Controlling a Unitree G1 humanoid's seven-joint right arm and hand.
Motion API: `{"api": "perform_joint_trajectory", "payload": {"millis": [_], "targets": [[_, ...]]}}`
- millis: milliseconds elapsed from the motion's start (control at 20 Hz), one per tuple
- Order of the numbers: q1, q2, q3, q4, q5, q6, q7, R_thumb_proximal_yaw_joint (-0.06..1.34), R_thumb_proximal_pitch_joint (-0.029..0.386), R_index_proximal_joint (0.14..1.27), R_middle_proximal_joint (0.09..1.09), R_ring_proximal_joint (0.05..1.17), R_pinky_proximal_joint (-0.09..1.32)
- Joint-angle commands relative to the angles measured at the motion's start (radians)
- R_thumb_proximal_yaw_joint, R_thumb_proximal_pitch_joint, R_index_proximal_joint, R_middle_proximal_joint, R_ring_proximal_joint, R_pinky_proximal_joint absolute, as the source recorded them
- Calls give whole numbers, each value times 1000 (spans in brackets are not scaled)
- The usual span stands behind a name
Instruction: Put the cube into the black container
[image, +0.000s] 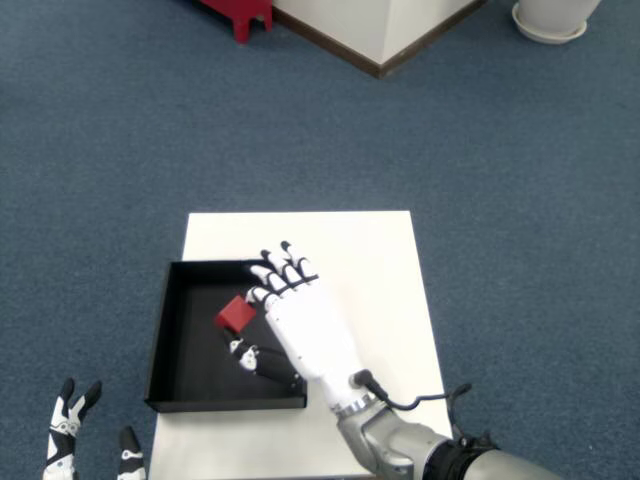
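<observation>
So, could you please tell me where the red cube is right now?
In the head view, the red cube sits left of centre, over the black container, right at the right hand's fingers.

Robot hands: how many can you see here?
2. The right hand reaches over the black container by the red cube; the left hand sits bottom left, partly cropped.
</observation>
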Motion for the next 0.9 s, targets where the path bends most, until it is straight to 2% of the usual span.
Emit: {"api": "perform_joint_trajectory", "payload": {"millis": [50,150,200,250,300,350,650,900], "targets": [[-64,2,-33,-14,12,9,-11,1233,182,1106,386,265,125],[-70,2,-33,-9,14,12,0,1208,178,1084,389,270,132],[-71,3,-33,-8,17,13,7,1046,158,927,388,274,139],[-72,3,-33,-2,18,17,20,814,122,674,372,279,148],[-72,4,-32,8,12,26,37,721,106,533,352,279,152],[-70,5,-31,19,1,39,53,700,110,493,342,279,157],[-66,7,-27,46,-18,66,83,639,129,500,329,281,182],[-66,4,-31,32,-14,73,60,591,137,491,320,277,182]]}}
